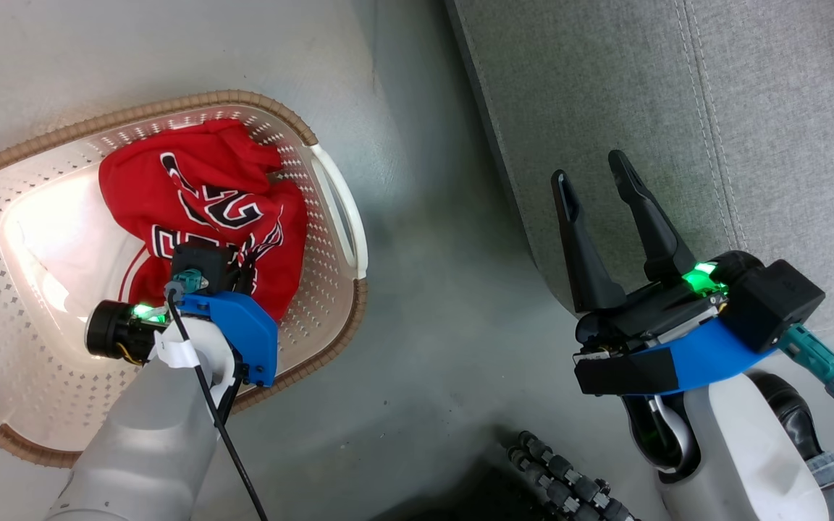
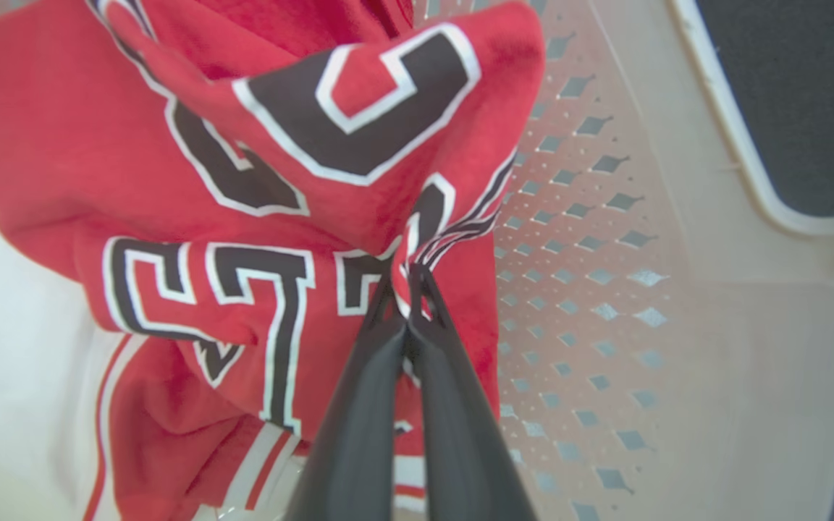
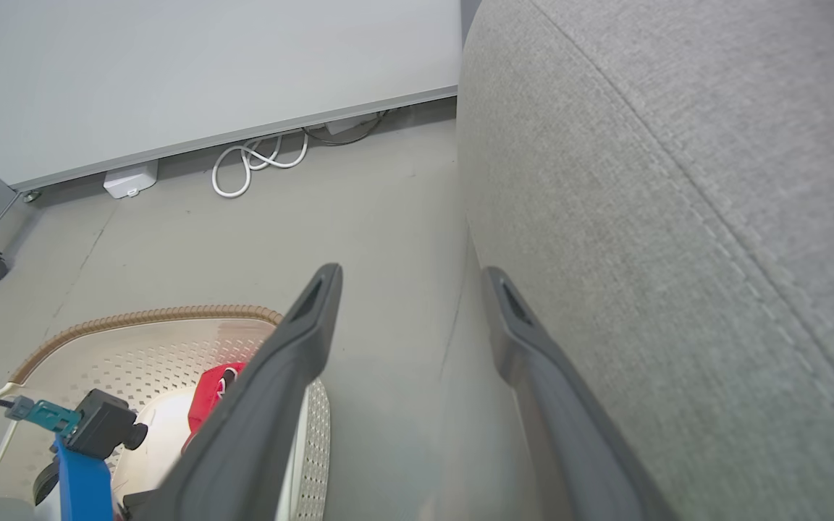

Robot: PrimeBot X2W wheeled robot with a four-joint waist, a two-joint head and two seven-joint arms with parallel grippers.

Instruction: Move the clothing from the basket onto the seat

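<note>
One soft, light jersey (image 1: 200,210) lies crumpled in the basket (image 1: 243,96), your left gripper (image 2: 406,286) pinching a trimmed fold, so expect it to drape and trail when you lift, while your right gripper (image 1: 589,166) hangs spread beside the seat (image 1: 714,108).

Left arm: the pale grey forearm (image 1: 145,441) rises from the lower left, its blue-shelled wrist (image 1: 243,333) angled downward. The left gripper (image 2: 408,293) has its two long dark fingers pressed together at the tips, pinching a fold of the red basketball jersey (image 2: 171,166).

Right arm: the white forearm (image 1: 743,449) sits at the lower right. The right gripper (image 1: 591,170) has its fingers spread wide, pointing up the head view, empty.
</note>
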